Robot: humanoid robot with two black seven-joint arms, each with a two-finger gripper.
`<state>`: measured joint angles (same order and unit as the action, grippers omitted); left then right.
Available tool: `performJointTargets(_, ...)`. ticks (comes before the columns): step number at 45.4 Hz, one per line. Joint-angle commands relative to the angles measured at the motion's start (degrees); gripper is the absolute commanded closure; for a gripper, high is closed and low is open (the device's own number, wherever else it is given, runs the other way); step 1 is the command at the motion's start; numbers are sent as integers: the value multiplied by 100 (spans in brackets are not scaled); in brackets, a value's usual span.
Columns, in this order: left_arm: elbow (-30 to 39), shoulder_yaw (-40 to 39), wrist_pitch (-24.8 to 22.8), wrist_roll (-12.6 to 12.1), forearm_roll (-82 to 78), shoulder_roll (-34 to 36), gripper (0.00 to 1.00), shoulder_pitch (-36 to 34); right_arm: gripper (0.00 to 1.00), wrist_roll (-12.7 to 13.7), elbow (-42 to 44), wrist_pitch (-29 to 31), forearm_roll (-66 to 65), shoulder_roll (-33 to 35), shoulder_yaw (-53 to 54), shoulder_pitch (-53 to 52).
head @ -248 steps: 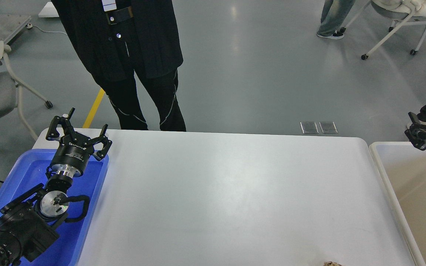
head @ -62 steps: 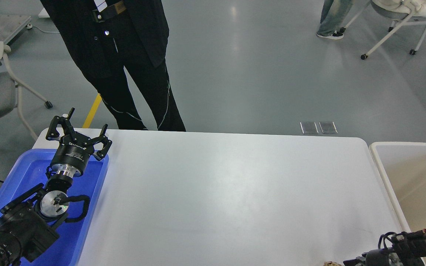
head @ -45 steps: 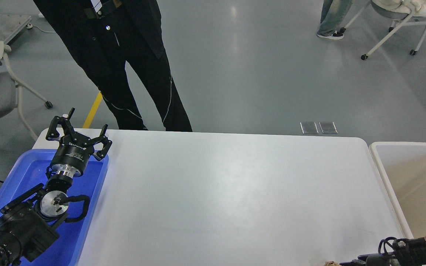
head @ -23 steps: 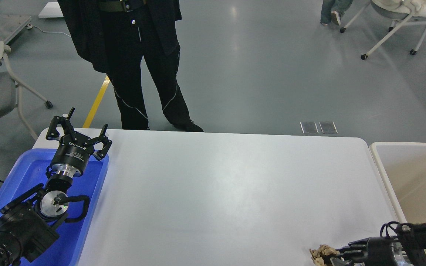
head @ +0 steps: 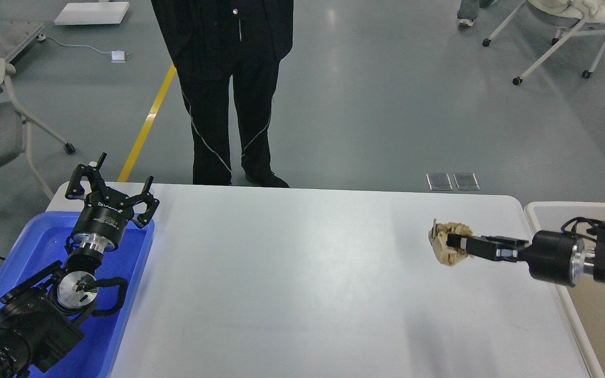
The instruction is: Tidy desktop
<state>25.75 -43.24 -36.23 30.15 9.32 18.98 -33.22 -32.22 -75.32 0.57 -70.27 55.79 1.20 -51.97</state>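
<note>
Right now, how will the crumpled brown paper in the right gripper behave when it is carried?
The crumpled brown paper is probably very light and soft. The right gripper pinches it above the desktop. Its creases should resist slipping, and it likely will not roll.

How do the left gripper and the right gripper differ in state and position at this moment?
The left gripper is open and holds nothing, while the right gripper is shut on a crumpled brown paper wad. The left gripper is at the far end of the blue tray; the right gripper is over the right part of the desktop. The left gripper points away from the robot; the right gripper points to the left. Both are black.
</note>
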Motion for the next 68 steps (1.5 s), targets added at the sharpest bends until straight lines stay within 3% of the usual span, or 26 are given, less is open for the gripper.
performJointTargets(1, 0, 0, 2, 0, 0, 0, 0, 0, 100, -127, 526, -4, 1778, -50, 354, -349)
performJointTargets(10, 0, 0, 2, 0, 0, 0, 0, 0, 100, -100, 2195, 13, 2992, -507, 372, -296)
performJointTargets(21, 0, 0, -7, 0, 0, 0, 0, 0, 100, -65, 5377, 224, 3353, -1526, -129, -173)
performJointTargets(31, 0, 0, -7, 0, 0, 0, 0, 0, 100, 225, 7101, 312, 3775, -2177, -577, 319)
performJointTargets(36, 0, 0, -7, 0, 0, 0, 0, 0, 100, 698, 7278, 259, 3775, -2195, -595, 565)
performJointTargets(44, 0, 0, -7, 0, 0, 0, 0, 0, 100, 2324, 7322, 268, 3845, -2195, -586, 917)
performJointTargets(49, 0, 0, -7, 0, 0, 0, 0, 0, 100, 3045, 7313, 329, 4170, -2186, -612, 1110)
performJointTargets(53, 0, 0, -7, 0, 0, 0, 0, 0, 100, 3178, 7295, 330, 4346, -2195, -630, 1268)
performJointTargets(64, 0, 0, -7, 0, 0, 0, 0, 0, 100, 3178, 7260, 303, 4364, -2371, -568, 1462)
performJointTargets(65, 0, 0, 2, 0, 0, 0, 0, 0, 97, 3169, 7251, 286, 4364, -2388, -568, 1462)
performJointTargets(68, 0, 0, -7, 0, 0, 0, 0, 0, 71, 3161, 7242, 233, 4364, -2432, -586, 1462)
